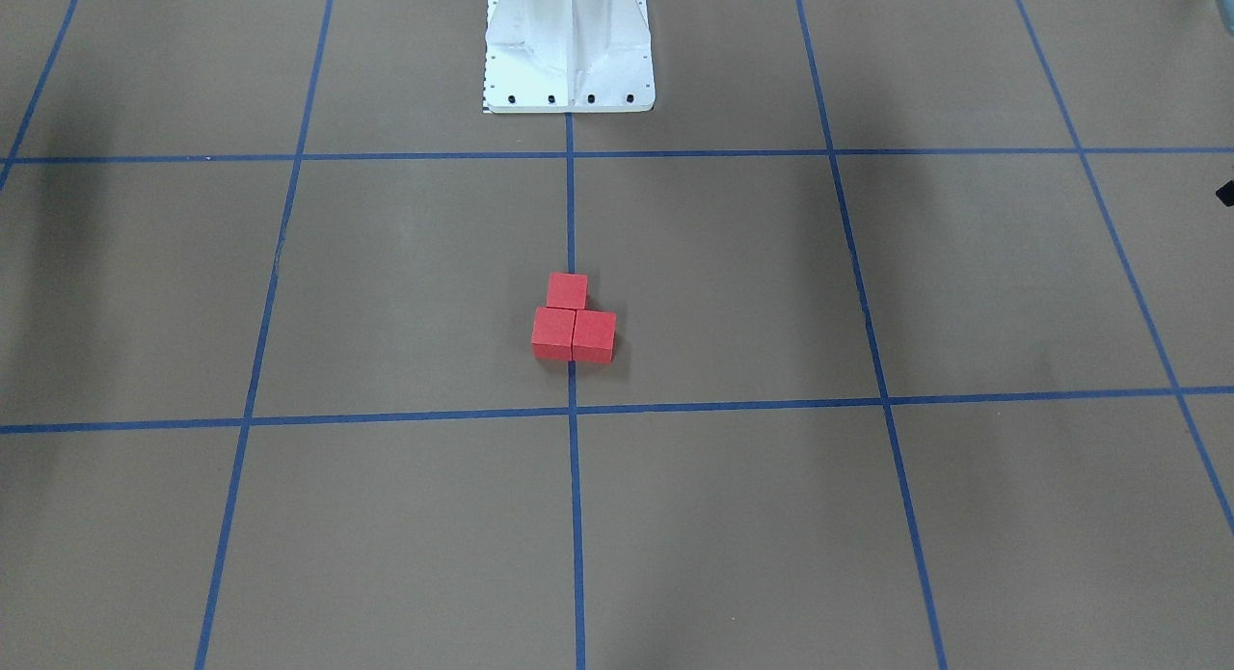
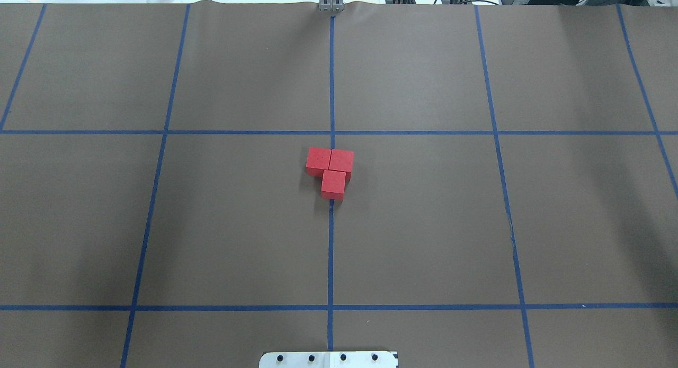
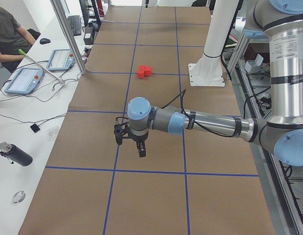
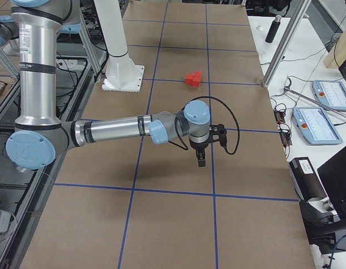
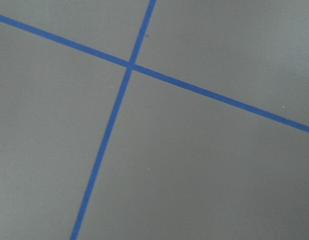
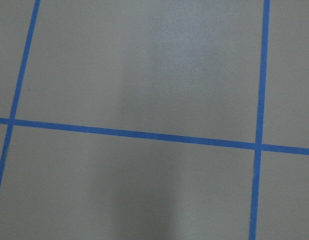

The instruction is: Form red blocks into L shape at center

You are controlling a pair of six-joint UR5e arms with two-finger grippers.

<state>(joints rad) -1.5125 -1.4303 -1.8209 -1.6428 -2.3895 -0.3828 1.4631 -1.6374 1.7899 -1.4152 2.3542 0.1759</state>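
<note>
Left arm (image 3: 210, 125) fills the near part of the left-end cam: forearm stretched level over the brown-papered bench (image 3: 156, 196), wrist turned down. Left fingers (image 3: 140, 148) hang above the paper. They're parted. Same at the other end: right arm (image 4: 114, 130) reaches out level and right fingers (image 4: 200, 156) hang over the bench. They're parted too.

Both sets of fingers are well apart from the red blocks (image 2: 333, 167). These sit at the centre (image 2: 352, 214) of the bench, on the middle tape line (image 2: 330, 251), btwn two cross lines. All three cubes lie flat on the paper, touching. Two are side by side in the far row, seam approx on the line, one left of it & one right. The third is against the near face of the right-hand one, shifted a bit left so it straddles the line. Together they make a small triangle.

White robot pedestal (image 1: 569, 43) stands on the near part of the same line, apart from the cubes. Wrist cams show only brown paper w/ blue tape crossings (image 5: 130, 65).

Past the bench's far edge is a white worktop (image 3: 24, 127) w/ teach pendants (image 3: 24, 80), a black bottle (image 3: 14, 154) & cables. A seated person (image 3: 7, 34) is at one end.
</note>
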